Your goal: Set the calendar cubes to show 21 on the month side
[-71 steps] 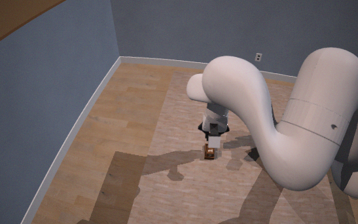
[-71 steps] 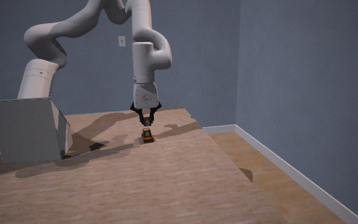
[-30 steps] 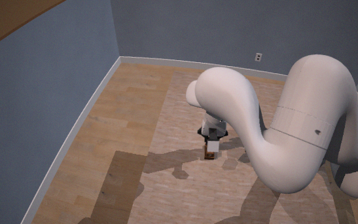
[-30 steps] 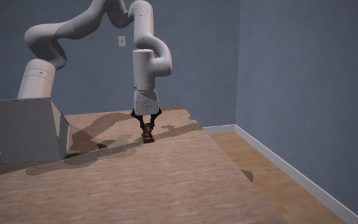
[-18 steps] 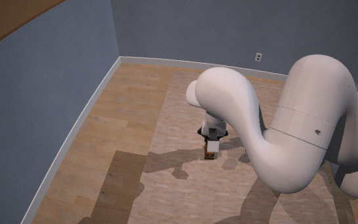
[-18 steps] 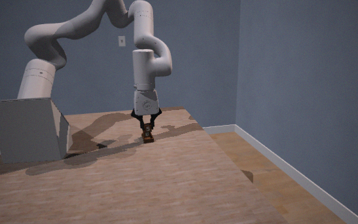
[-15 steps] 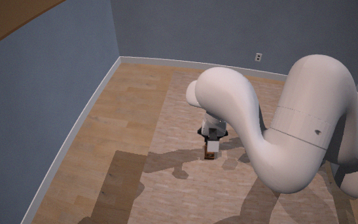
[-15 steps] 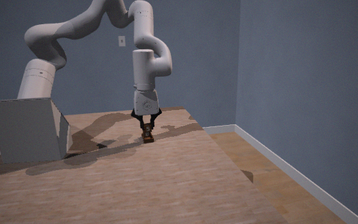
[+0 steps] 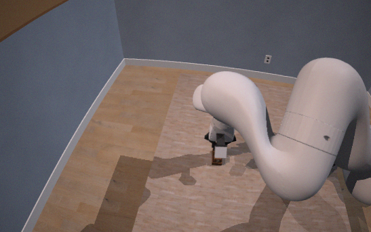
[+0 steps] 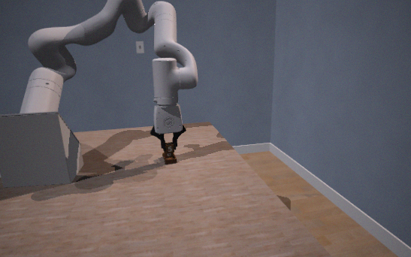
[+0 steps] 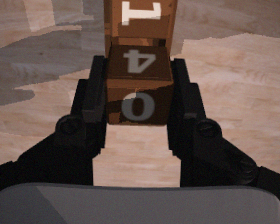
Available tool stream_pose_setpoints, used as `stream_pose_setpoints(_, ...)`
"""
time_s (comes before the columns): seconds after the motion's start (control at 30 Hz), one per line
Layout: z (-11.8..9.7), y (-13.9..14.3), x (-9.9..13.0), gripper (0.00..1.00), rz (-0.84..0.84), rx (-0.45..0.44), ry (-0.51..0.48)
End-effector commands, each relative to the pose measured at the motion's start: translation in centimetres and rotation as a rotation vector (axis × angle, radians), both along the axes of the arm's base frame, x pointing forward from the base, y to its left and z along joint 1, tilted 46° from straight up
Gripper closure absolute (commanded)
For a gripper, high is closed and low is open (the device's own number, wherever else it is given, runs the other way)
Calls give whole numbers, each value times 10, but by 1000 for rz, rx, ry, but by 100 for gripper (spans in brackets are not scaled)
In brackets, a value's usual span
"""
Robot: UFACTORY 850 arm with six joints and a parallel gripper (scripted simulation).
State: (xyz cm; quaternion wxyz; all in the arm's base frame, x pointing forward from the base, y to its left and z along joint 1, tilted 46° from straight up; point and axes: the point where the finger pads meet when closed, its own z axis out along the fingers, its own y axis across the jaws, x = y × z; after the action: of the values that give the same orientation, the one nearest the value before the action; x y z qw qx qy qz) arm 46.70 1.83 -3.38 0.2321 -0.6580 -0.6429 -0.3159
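The table has a flat, pale, pinkish-brown top with short streaks of lighter and darker grain. A small brown tray sits on it, well apart from the big grey block, which also stands on the top, in the exterior view near its left end. Broad, soft-edged shadows fall across the wood, some reaching around the tray. Between block and tray is a small dark patch, too small to make out.
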Motion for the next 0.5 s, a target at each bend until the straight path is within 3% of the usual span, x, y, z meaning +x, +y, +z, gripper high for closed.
stream_pose_setpoints(0.0,-2,1,1,71,-1,0,-1)
stream_pose_setpoints(0.47,-9,9,2,71,-1,0,-1)
